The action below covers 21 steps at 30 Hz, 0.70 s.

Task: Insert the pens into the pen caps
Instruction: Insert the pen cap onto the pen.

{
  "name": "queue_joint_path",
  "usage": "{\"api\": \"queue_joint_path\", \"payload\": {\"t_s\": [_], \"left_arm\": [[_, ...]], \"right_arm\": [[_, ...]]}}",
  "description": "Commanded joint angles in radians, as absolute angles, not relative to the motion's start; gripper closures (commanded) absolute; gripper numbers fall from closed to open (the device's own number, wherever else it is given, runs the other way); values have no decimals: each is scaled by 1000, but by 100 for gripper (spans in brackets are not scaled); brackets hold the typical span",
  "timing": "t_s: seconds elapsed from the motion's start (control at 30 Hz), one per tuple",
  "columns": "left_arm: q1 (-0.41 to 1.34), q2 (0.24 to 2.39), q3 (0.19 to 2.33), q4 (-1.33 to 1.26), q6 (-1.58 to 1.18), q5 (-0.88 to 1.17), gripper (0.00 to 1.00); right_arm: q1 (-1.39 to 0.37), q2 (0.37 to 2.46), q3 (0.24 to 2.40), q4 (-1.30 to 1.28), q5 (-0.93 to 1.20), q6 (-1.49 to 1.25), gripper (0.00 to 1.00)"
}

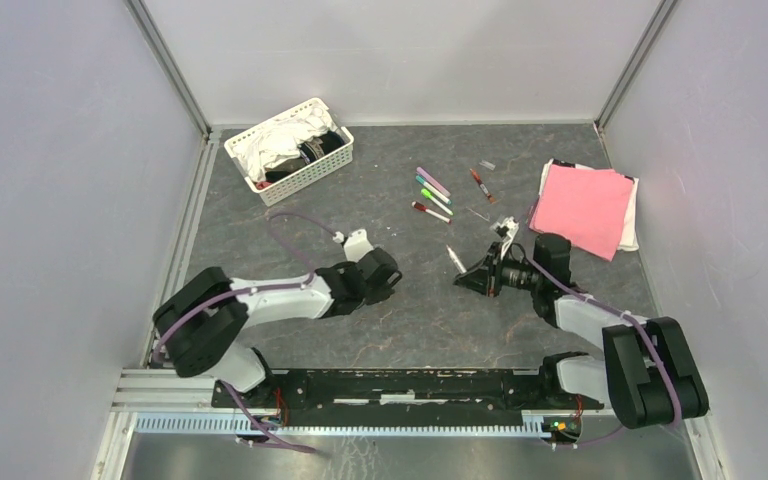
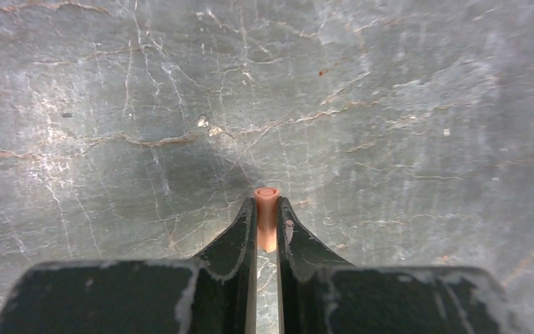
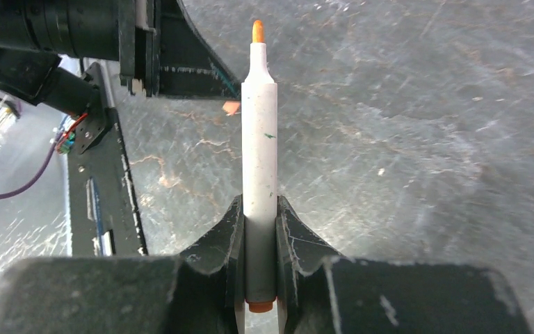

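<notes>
My left gripper [image 2: 267, 209] is shut on a short orange pen cap [image 2: 266, 217], its open end sticking out past the fingertips, low over the table. In the top view it [image 1: 392, 272] sits left of centre. My right gripper [image 3: 259, 209] is shut on a white-barrelled pen [image 3: 259, 149] with an orange tip, which points toward the back and a little left; there is a gap between tip and cap. In the top view the right gripper [image 1: 465, 280] faces left. Several capped pens [image 1: 433, 196] lie behind, and a reddish one [image 1: 481, 184].
A white basket [image 1: 289, 150] of cloths stands at the back left. A pink cloth [image 1: 585, 208] on white cloth lies at the back right. A thin sliver [image 1: 477, 213] and a small grey piece [image 1: 487, 164] lie near the pens. Grey walls enclose the table.
</notes>
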State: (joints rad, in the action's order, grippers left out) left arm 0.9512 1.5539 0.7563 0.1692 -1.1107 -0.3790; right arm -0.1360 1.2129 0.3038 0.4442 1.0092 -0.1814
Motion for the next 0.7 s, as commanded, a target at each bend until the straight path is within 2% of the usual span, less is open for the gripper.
{"api": "queue_joint_path", "payload": {"t_s": [0.0, 0.27, 0.67], "left_arm": [[953, 1418, 660, -92, -1082, -458, 98], [933, 1292, 516, -289, -1161, -500, 98], [923, 1304, 458, -448, -1239, -486, 98]], "right_arm": [[-201, 1221, 210, 764, 962, -379, 100], [-357, 1316, 163, 910, 865, -552, 100], [-535, 1463, 200, 979, 812, -658, 100]]}}
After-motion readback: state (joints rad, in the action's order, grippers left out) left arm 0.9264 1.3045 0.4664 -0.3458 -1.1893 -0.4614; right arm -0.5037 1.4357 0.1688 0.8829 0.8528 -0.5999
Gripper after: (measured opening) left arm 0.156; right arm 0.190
